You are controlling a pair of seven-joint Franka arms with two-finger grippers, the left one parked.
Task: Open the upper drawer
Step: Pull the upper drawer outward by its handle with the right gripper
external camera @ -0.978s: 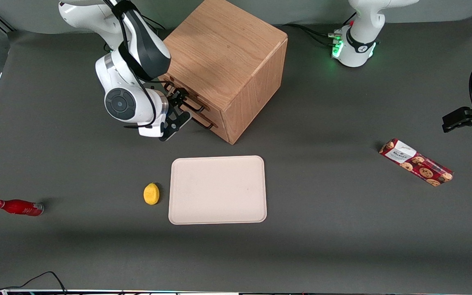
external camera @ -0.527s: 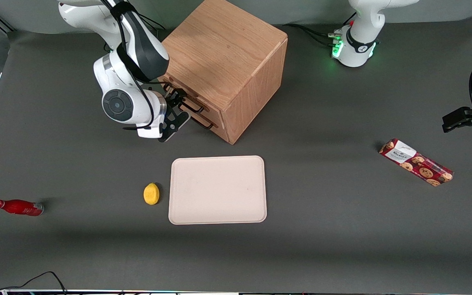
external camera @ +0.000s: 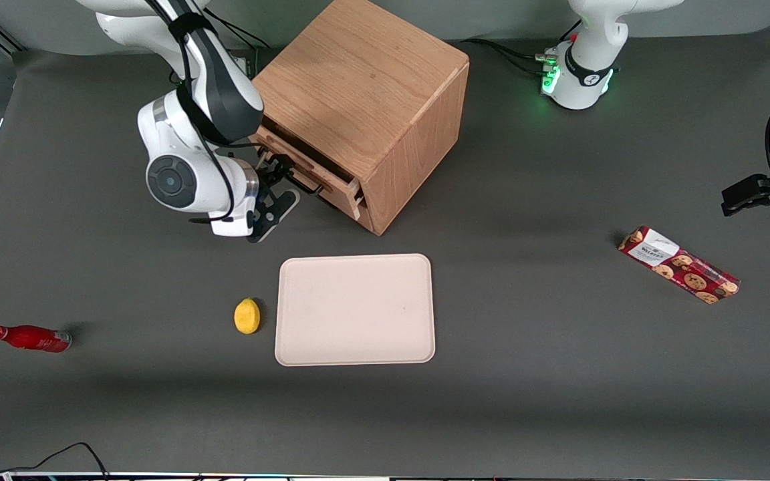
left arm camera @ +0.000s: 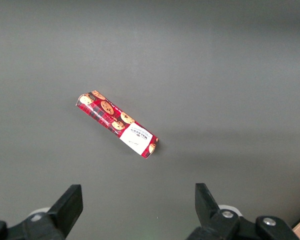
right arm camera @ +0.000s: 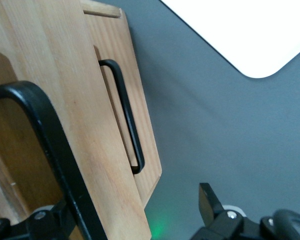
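The oak cube cabinet [external camera: 365,80] stands at the back of the table. Its upper drawer [external camera: 331,187] is pulled partly out, with a dark gap above its front. My right gripper [external camera: 277,179] is at the drawer's thin black bar handle [external camera: 295,168]. In the right wrist view the gripper [right arm camera: 135,202] is open, the fingers wide apart. The upper drawer front [right arm camera: 90,130] runs between them, and its handle [right arm camera: 52,145] lies against one finger. The lower drawer's front [right arm camera: 140,100] sits farther back, with its own black handle [right arm camera: 127,120].
A beige tray [external camera: 355,309] lies nearer the front camera than the cabinet, a yellow lemon [external camera: 246,315] beside it. A red bottle [external camera: 29,338] lies toward the working arm's end. A red cookie box [external camera: 679,264] lies toward the parked arm's end, also in the left wrist view [left arm camera: 117,123].
My gripper has moved away from the cabinet toward the working arm's end and the front camera. The upper drawer has slid out with it.
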